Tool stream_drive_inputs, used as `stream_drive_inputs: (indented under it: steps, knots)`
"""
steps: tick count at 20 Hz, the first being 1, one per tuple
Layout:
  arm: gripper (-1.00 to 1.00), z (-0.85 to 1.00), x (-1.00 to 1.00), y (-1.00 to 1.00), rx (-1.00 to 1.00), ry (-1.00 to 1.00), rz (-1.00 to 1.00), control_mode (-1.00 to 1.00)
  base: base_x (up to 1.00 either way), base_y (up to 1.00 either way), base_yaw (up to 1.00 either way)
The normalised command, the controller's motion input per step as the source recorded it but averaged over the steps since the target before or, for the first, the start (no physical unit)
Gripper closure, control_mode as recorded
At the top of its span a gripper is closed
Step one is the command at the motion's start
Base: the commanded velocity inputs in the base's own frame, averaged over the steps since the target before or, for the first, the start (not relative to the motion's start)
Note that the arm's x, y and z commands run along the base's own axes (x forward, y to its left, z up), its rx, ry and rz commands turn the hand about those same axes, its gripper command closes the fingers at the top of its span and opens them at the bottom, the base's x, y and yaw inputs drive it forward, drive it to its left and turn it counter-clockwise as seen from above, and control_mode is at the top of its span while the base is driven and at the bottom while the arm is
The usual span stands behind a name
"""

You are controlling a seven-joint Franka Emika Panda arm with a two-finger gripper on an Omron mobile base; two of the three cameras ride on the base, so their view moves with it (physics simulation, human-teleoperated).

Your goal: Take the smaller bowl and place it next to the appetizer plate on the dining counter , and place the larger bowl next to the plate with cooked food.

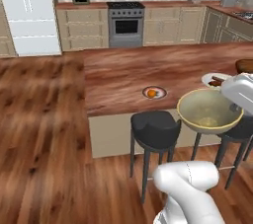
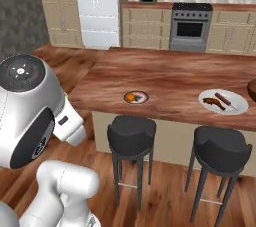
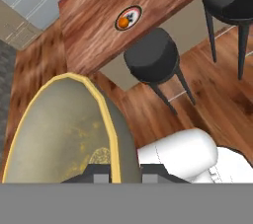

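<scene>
My gripper [image 3: 116,171] is shut on the rim of the smaller bowl [image 1: 209,111], a beige-cream bowl with a yellowish inside [image 3: 59,134]. I hold it in the air in front of the dining counter [image 1: 123,72], above the stools. The appetizer plate [image 1: 154,92] with its orange piece lies near the counter's front edge, to the bowl's left [image 2: 136,97] [image 3: 128,18]. The plate with cooked food [image 1: 215,80] [image 2: 223,101] lies behind the held bowl. The larger bowl [image 1: 245,65], dark brown, shows partly at the counter's right end [image 2: 252,89].
Two black stools [image 2: 131,131] [image 2: 221,148] stand along the counter's front; one [image 1: 154,127] is just left of and below the held bowl. A stove [image 1: 126,23] and fridge [image 1: 29,11] line the far wall. Wooden floor stretches to the left.
</scene>
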Motion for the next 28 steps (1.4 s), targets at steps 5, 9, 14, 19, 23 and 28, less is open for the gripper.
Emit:
stream_drive_inputs:
  steps: [5, 9, 14, 19, 23, 28]
  knots:
    - [1.00, 0.00, 0.00, 0.00, 0.00, 0.00, 0.00, 1.00, 0.96, -0.07, 0.00]
    - [1.00, 0.00, 0.00, 0.00, 0.00, 0.00, 0.00, 1.00, 1.00, -0.03, 0.00]
    - [1.00, 0.00, 0.00, 0.00, 0.00, 0.00, 0.00, 1.00, 1.00, -0.48, 0.11]
    - [1.00, 0.00, 0.00, 0.00, 0.00, 0.00, 0.00, 1.00, 0.88, -0.63, 0.34]
    - [1.00, 0.00, 0.00, 0.00, 0.00, 0.00, 0.00, 1.00, 0.68, -0.68, 0.41]
    - [1.00, -0.06, 0.19, -0.20, 0.00, 0.02, 0.05, -1.00, 0.42, -0.66, 0.25]
